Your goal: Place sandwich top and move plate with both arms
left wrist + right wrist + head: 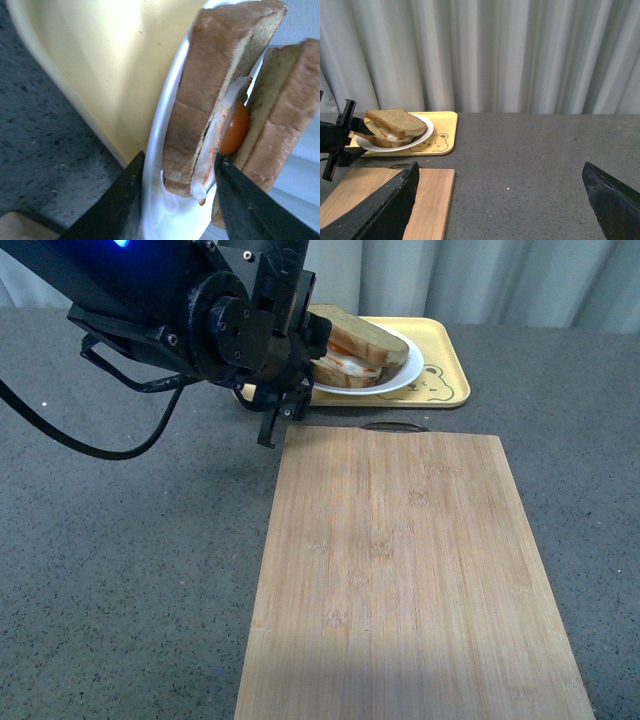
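My right gripper [495,205] has its jaws spread wide on nothing, high over the grey speckled table [120,560] and well apart from the work. Beyond the pale bamboo board [410,570], my left gripper [283,410] is at the left rim of the round white shallow plate [405,380]. Its jaws are partly open, straddling that rim and the edge of the brown bread slice bearing a fried egg [200,100], not yet pinching. The plain brownish-green wholemeal sandwich top [365,335] already lies over the egg. The plate rests on the rectangular yellow tray with a bear drawing [445,360]. I judge the lift turns on the plate's bare right rim, which my right arm has yet to reach.
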Tool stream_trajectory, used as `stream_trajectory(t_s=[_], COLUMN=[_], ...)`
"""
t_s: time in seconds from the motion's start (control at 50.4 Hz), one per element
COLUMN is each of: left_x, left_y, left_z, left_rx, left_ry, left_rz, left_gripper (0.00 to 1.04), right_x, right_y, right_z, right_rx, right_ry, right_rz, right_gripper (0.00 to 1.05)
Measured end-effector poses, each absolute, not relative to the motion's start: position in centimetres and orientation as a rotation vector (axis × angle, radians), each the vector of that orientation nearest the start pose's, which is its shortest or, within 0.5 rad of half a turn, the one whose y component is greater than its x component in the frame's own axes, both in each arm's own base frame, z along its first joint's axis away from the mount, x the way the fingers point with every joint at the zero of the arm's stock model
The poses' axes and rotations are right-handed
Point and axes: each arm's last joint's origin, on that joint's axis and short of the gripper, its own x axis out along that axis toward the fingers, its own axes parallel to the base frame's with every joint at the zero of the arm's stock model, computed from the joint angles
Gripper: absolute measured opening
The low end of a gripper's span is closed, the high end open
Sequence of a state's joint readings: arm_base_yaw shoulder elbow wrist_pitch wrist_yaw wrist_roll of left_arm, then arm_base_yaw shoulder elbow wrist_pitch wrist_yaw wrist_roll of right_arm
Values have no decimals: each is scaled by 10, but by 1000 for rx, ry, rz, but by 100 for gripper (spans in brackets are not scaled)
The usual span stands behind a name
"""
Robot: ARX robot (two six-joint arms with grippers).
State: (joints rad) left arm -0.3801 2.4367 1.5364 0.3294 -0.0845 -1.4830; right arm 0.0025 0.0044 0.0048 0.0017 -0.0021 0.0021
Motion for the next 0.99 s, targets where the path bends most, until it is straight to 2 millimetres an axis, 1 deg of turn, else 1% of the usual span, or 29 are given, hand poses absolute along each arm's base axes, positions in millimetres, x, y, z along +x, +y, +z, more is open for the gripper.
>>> stream_trajectory(t_s=[0.04, 0.159, 0.198, 0.238, 0.297, 0.317, 0.337, 0.357, 0.377, 0.397, 0.436, 0.456, 0.496, 0.515, 0.555, 0.595, 0.615, 0.674, 0.753, 0.813, 0.991], left_x=[465, 452, 449, 442, 437, 436, 434, 432, 425, 418, 399, 388, 374, 364, 348, 336, 327, 309, 293, 274, 234], left_y=[-183, -176, -175, -173, -173, -173, -170, -168, -163, -158, -142, -131, -117, -107, -93, -84, -77, -65, -56, -48, -29], left_z=[68, 77, 83, 88, 96, 97, 98, 98, 99, 98, 99, 102, 109, 117, 130, 136, 139, 138, 135, 136, 147], left_rx=[-1290, -1189, -1140, -1050, -921, -857, -792, -711, -618, -575, -396, -312, -237, -188, -132, -100, -79, -53, -33, -21, -17], left_ry=[655, 666, 664, 661, 648, 615, 494, 415, 316, 268, 169, 119, 62, 26, -16, -31, -34, -16, 10, 24, 10], left_rz=[178, 174, 175, 192, 168, 149, 126, 99, 62, 39, 0, -12, -14, -13, -9, -5, -1, 3, 4, -5, -5], left_gripper=[46, 67, 73, 80, 90, 91, 86, 83, 77, 74, 65, 59, 52, 47, 38, 31, 25, 14, 4, 4, 4], right_x=[98, 98, 98, 98, 98, 98, 98, 98, 98, 98, 98, 98, 98, 98, 98, 98, 98, 98, 98, 98, 98], right_y=[0, 0, 0, 0, 0, 0, 0, 0, 0, 0, 0, 0, 0, 0, 0, 0, 0, 0, 0, 0, 0], right_z=[165, 165, 165, 165, 165, 165, 165, 165, 165, 165, 165, 165, 165, 165, 165, 165, 165, 165, 165, 165, 165], right_rx=[2, 2, 2, 2, 2, 2, 2, 2, 2, 2, 2, 2, 2, 2, 2, 2, 2, 2, 2, 2, 2], right_ry=[-2, -2, -2, -2, -2, -2, -2, -2, -2, -2, -2, -2, -2, -2, -2, -2, -2, -2, -2, -2, -2], right_rz=[5, 5, 5, 4, 4, 4, 5, 5, 5, 5, 4, 4, 3, 3, 4, 4, 5, 5, 5, 4, 4], right_gripper=[95, 95, 95, 95, 95, 95, 95, 95, 95, 95, 95, 95, 95, 95, 95, 95, 95, 95, 95, 95, 95])
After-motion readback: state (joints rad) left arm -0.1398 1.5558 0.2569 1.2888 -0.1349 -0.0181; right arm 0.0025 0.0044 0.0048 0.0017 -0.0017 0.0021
